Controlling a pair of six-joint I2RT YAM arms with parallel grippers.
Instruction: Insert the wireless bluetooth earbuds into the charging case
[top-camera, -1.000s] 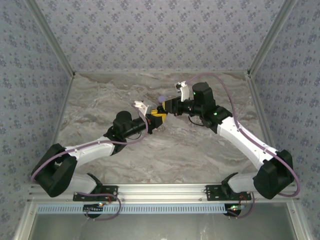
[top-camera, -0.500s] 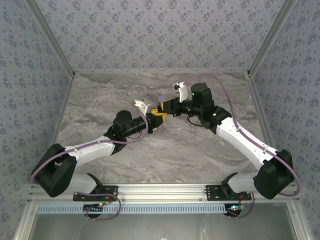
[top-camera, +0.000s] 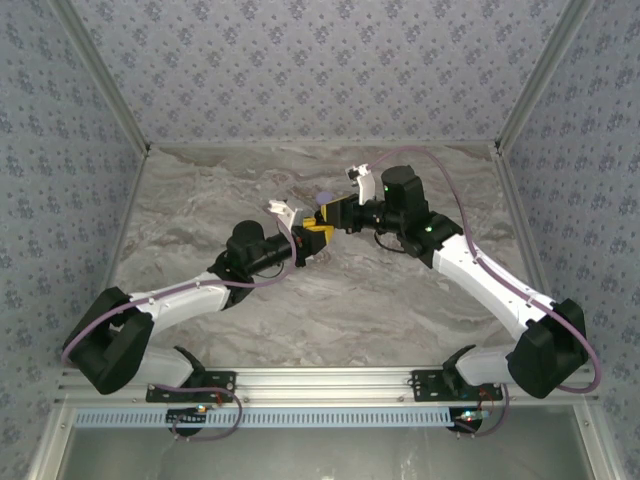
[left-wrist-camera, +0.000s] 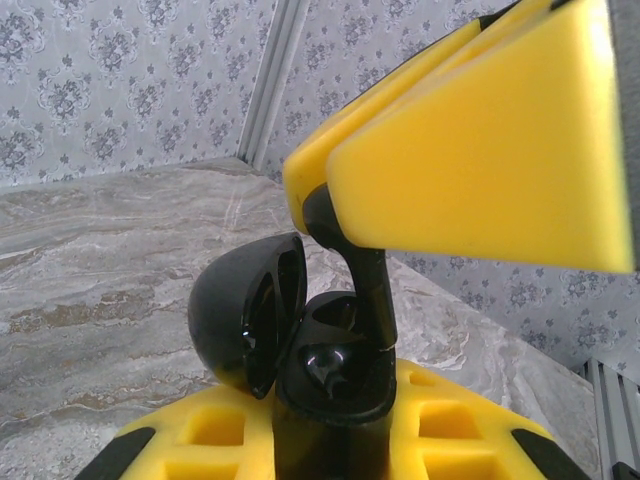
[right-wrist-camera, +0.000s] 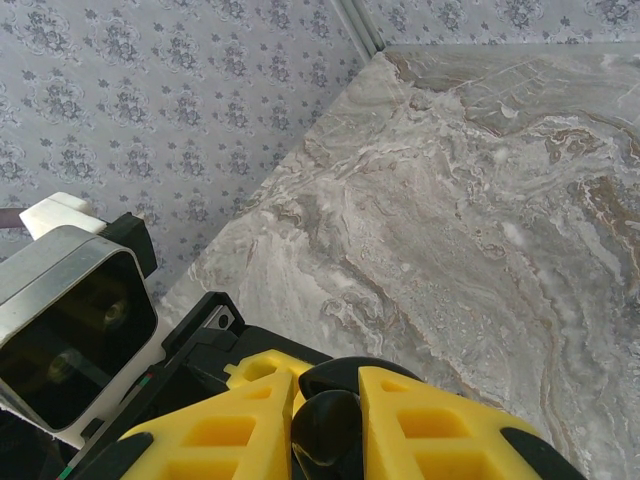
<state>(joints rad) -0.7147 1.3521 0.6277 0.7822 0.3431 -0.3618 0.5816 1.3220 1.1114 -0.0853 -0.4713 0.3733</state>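
Between right jaws: earbud (left-wrist-camera: 370, 285), stem down in charging case (left-wrist-camera: 240, 315).

The charging case (left-wrist-camera: 245, 320) is finished in glossy black, as is the earbud (left-wrist-camera: 372, 285). The left tool (left-wrist-camera: 330, 435) and right tool (right-wrist-camera: 325, 425) are faced in yellow. The desk (top-camera: 350, 300) is veined in grey-brown marble, and the walls (top-camera: 300, 70) are papered in a grey-blue floral print.
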